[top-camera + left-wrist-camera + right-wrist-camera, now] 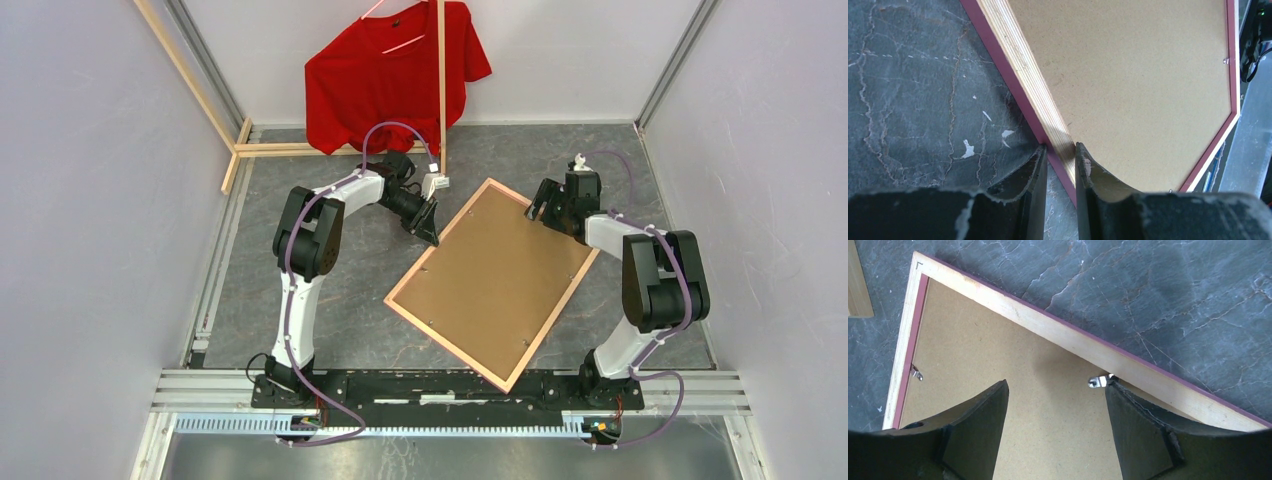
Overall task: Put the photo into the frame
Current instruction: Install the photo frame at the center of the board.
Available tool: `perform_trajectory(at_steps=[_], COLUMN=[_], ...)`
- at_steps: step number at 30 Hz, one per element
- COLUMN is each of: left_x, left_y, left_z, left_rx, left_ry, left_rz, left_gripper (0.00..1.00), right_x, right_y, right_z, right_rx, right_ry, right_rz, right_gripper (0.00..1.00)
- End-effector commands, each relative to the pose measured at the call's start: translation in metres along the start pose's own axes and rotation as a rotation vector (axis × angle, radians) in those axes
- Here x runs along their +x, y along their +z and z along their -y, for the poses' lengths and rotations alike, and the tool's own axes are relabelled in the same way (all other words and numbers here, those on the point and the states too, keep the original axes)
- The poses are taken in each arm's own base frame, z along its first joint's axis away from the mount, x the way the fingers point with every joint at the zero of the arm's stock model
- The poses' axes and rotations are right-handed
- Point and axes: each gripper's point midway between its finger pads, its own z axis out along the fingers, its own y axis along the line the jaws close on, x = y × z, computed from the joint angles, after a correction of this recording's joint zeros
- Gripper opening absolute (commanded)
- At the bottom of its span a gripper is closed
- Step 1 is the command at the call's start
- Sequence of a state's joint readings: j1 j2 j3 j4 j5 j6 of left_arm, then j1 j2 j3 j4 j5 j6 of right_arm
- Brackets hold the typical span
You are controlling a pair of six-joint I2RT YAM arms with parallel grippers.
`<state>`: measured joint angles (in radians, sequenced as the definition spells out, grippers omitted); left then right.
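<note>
Progress seems well along, though the key item is hidden. In the top view, the frame (447, 345) lies back-up and askew on the tabletop (360, 330) between the two arms. Its opening is filled by the brown backing board (490, 280). The photo shows nowhere, and I cannot tell whether it sits beneath the board. The left gripper (432, 232) is at the frame's far-left rail, and the right gripper (540, 207) is at its far-right rail.

In the left wrist view, the left gripper (1060, 152) has its fingers drawn close. One is outside the pink edge and one over the backing board (1128, 75), apparently pinching the pale wood rail of the frame (1013, 55).

In the right wrist view, the right gripper (1057, 390) stands wide apart, holding nothing, above the board beside the frame (1048, 322). One fingertip is right at a small metal clip (1098, 381), and a second clip (917, 372) sits by the side rail. If the photo is underneath, what probably remains is securing these clips and turning the frame face-up.
</note>
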<state>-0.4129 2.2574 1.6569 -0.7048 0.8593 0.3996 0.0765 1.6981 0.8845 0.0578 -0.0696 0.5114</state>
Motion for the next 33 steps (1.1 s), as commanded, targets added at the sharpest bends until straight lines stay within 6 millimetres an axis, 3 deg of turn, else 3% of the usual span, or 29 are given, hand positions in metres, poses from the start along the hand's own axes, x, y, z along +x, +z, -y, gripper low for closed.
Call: perform_trajectory(at_steps=[1, 17, 28, 33], left_x=[0.042, 0.042, 0.041, 0.039], left_y=[0.012, 0.017, 0.015, 0.014], left_z=[-0.009, -0.005, -0.005, -0.006], left_rx=[-0.031, -0.017, -0.026, -0.028], left_ry=[0.009, 0.025, 0.032, 0.036], left_rz=[-0.139, -0.145, -0.145, -0.141], left_gripper=[0.29, 0.29, 0.29, 0.29], right_x=[-0.007, 0.004, -0.002, 0.002], right_y=[0.01, 0.015, -0.008, -0.007], right_z=[0.0, -0.014, -0.007, -0.006], right_rx=[-0.004, -0.101, -0.066, -0.066], right_ry=[0.01, 0.073, 0.05, 0.051], right_rz=[0.026, 0.028, 0.087, 0.075], right_gripper=[0.77, 0.75, 0.75, 0.75])
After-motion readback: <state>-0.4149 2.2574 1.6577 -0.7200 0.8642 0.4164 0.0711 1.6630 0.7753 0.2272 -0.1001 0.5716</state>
